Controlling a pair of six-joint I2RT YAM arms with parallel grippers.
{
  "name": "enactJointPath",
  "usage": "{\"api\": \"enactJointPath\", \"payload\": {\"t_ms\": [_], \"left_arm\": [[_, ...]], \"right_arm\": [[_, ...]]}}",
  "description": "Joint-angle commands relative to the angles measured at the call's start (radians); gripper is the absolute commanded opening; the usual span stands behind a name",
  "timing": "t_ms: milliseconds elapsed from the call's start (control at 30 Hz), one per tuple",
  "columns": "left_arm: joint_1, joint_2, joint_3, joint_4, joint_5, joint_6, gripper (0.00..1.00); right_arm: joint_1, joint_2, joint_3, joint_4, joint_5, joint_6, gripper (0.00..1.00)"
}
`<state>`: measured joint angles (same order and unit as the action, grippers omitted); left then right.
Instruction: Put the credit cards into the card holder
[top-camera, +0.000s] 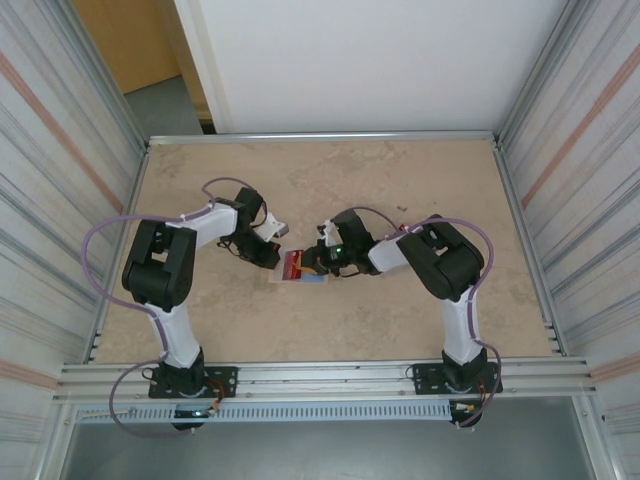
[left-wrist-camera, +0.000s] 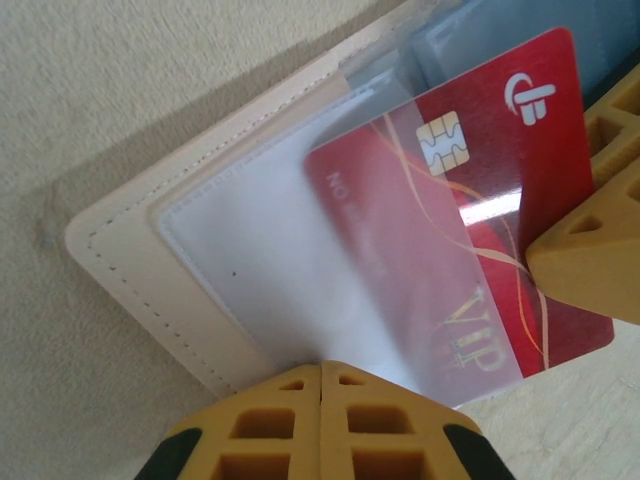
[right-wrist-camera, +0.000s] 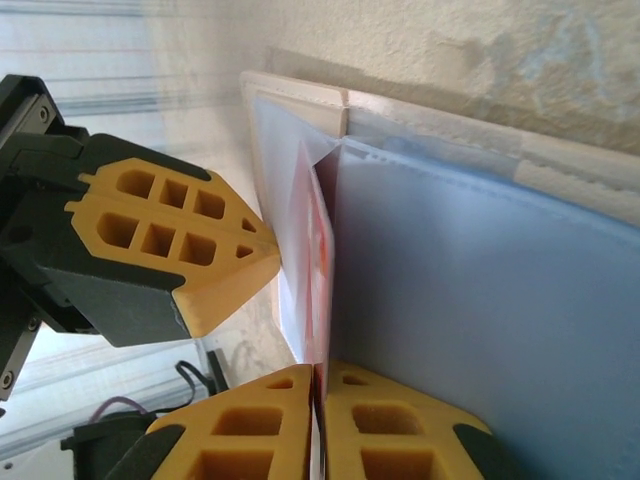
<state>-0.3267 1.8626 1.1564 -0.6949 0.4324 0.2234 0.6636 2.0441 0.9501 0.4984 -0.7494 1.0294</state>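
Observation:
The beige card holder (left-wrist-camera: 130, 270) lies open on the table, its clear and pale blue pockets facing up. A red credit card (left-wrist-camera: 480, 200) with a chip and "VIP" lettering sits partly under the clear pocket sheet, its lower right corner sticking out. My left gripper (left-wrist-camera: 321, 368) is shut, and its tips press on the near edge of the pocket. My right gripper (right-wrist-camera: 320, 368) is nearly shut on the thin edge of the credit card (right-wrist-camera: 320, 250). In the top view both grippers, left (top-camera: 272, 255) and right (top-camera: 316, 264), meet over the card holder (top-camera: 310, 278).
The tan tabletop (top-camera: 400, 180) is bounded by a metal frame and corrugated side walls (top-camera: 50, 150). The two sets of yellow fingers stand very close together at the card holder; the left fingers (right-wrist-camera: 200, 250) lie just beside the pocket edge in the right wrist view.

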Motion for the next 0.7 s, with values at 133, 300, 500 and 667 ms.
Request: {"api": "enactJointPath", "payload": {"t_ms": [133, 300, 500, 667], "left_arm": [[0.006, -0.029, 0.006, -0.022, 0.02, -0.012, 0.0], [0.007, -0.023, 0.013, -0.026, 0.026, -0.015, 0.0], [0.006, -0.029, 0.004, -0.021, 0.034, -0.016, 0.0], [0.007, -0.033, -0.001, -0.018, 0.04, -0.02, 0.0]], "right_arm": [[0.012, -0.072, 0.03, -0.294, 0.099, -0.112, 0.19], [0.024, -0.089, 0.078, -0.426, 0.14, -0.162, 0.22], [0.044, -0.07, 0.112, -0.446, 0.152, -0.16, 0.16], [0.062, -0.052, 0.153, -0.47, 0.168, -0.16, 0.16]]}}
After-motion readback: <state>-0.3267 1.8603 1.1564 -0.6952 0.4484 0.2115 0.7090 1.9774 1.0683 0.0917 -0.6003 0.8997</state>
